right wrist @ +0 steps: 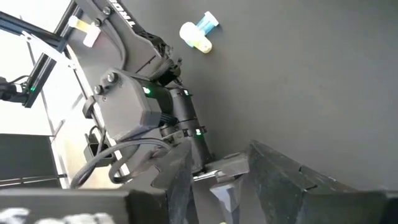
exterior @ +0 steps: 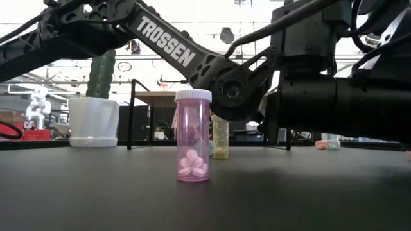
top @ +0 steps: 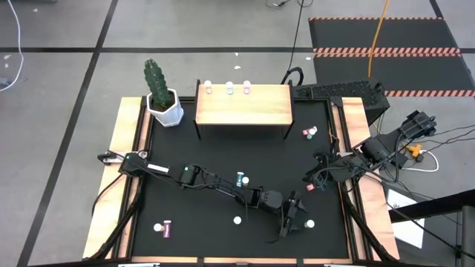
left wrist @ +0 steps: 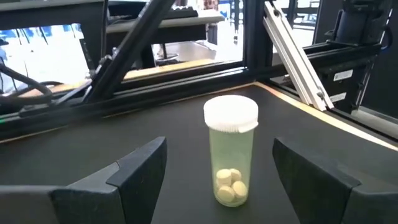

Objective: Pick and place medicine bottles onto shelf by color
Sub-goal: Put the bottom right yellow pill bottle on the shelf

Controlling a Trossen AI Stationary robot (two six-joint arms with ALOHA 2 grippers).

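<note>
Left gripper (left wrist: pixel 214 177) stood wide open, empty, straddling upright yellow bottle (left wrist: pixel 231 149). Best centred before closing below the cap. Right gripper (right wrist: pixel 221 180) waited part-open, empty.

Open mat (top: pixel 223 159) lies before the shelf (top: pixel 243 105); the left arm (top: pixel 223 185) crosses the middle

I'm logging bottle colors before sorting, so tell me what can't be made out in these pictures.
- Three bottles at the shelf's far edge, high view: too small to tell colors surely.
- Bottle by the left claw, high view: only its white cap shows; left wrist view shows a yellowish body.
- Low view: the arm hides much of the shelf behind the pink bottle.
</note>
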